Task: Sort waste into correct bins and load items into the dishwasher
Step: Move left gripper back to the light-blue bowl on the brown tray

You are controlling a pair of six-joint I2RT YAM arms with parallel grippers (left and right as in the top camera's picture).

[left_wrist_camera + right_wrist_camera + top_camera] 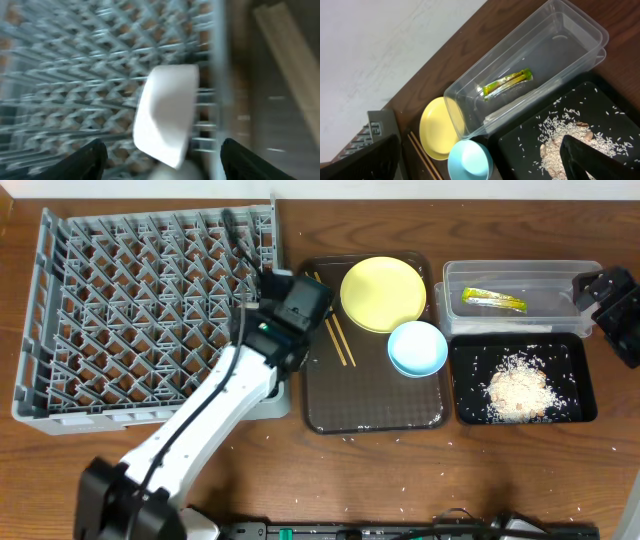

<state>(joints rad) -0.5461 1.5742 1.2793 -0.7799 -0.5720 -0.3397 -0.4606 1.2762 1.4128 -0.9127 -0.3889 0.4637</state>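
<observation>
White and blurred, the cup or bowl sits tilted by the grey rack's 3 o'clock edge between the spread, empty fingers of my left hand, so loading is under way, and next I should lift clear toward the yellow plate at 3 o'clock.

Brown serving tray lies flat, mid dark-wood tabletop. Black cables along the near edge. Whitish surface beyond the far edge.
</observation>
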